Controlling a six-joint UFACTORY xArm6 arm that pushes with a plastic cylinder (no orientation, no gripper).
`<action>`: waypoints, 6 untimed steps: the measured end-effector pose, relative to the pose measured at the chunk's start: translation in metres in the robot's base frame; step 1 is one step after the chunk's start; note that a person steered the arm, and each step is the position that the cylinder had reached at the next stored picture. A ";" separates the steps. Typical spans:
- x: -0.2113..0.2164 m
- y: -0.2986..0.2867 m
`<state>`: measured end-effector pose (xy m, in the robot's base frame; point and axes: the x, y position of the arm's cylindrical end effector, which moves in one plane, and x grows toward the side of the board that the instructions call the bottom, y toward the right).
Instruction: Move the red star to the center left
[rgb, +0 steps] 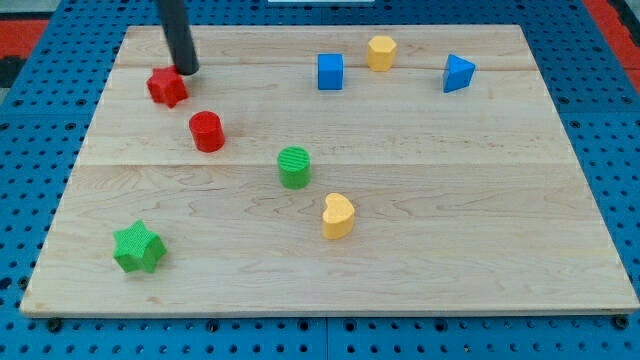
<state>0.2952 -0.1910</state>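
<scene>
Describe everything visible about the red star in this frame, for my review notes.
The red star is a small, chunky block of solid red, plastic-looking, with blunt points, lying flat on the wooden board near the view's top left corner. My tip sits right at its upper right edge, apparently touching it. The red cylinder stands close by, toward the view's lower right, with a clear gap between them. No other block touches the star.

straight dark rod, smooth (slightly glossy), my tip (187, 71) rounded
</scene>
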 end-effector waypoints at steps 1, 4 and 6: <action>0.034 -0.015; 0.095 -0.026; 0.040 0.030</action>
